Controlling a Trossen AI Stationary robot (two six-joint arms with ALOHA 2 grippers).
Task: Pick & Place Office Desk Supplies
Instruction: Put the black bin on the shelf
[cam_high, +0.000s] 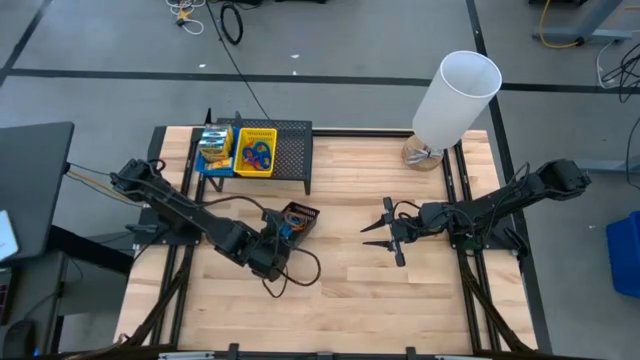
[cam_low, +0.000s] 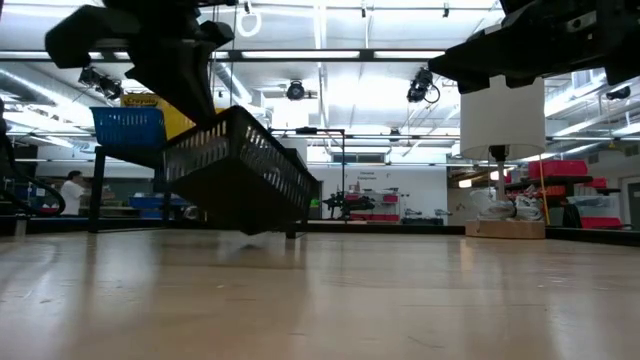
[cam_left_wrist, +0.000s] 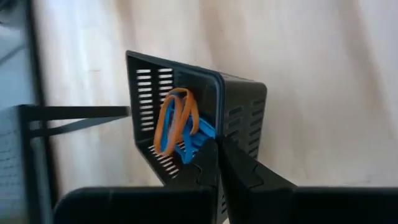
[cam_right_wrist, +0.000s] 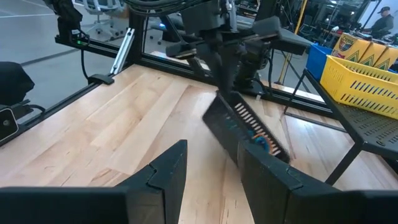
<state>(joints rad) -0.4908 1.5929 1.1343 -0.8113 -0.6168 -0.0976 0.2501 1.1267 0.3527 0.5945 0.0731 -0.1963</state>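
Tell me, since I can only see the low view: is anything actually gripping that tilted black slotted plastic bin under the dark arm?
Observer: Yes. The left wrist view shows the left hand shut on the black slotted plastic bin's wall.
Operator: Is the bin empty?
Observer: No. Orange loops and some blue pieces lie inside it.
Operator: What about the other arm?
Observer: From above, the right hand is open over the wooden table, apart from the bin.
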